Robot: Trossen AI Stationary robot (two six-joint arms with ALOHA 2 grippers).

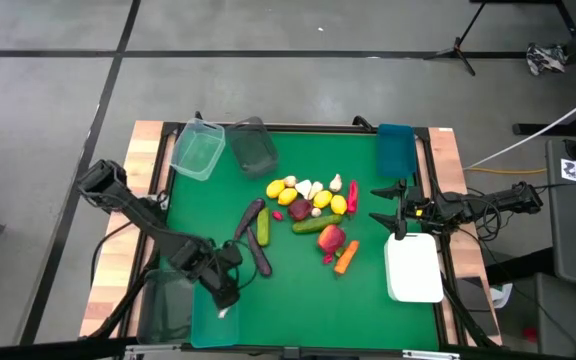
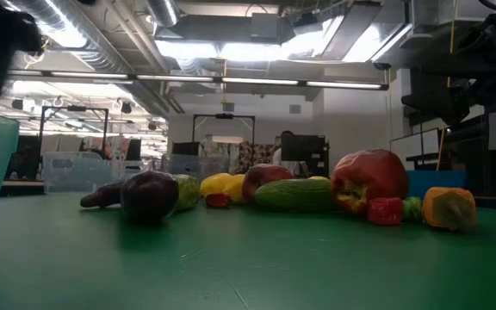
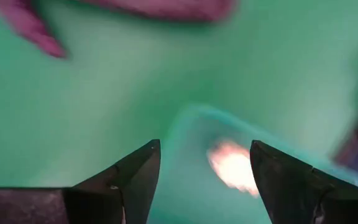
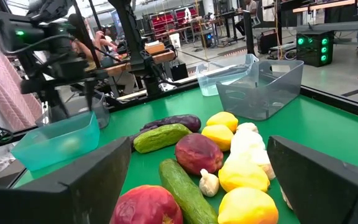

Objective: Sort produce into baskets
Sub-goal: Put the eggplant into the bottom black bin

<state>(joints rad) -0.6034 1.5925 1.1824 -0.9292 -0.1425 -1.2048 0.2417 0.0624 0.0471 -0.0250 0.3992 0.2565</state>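
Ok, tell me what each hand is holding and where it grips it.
Nothing. The left hand is open above a teal tub; the right hand is open and empty.

Ceiling light strips (image 2: 231, 47) glare white in the low view, leaving the toy produce backlit and dark-faced. From above, the green table mat (image 1: 298, 290) is evenly lit with soft, short shadows. The left wrist view is heavily blurred: beyond the left gripper (image 3: 204, 168) a pale object (image 3: 232, 165) glows overexposed, and purple shapes (image 3: 166, 7) farther ahead smear. The right wrist view is sharp near the lemons (image 4: 232, 177).
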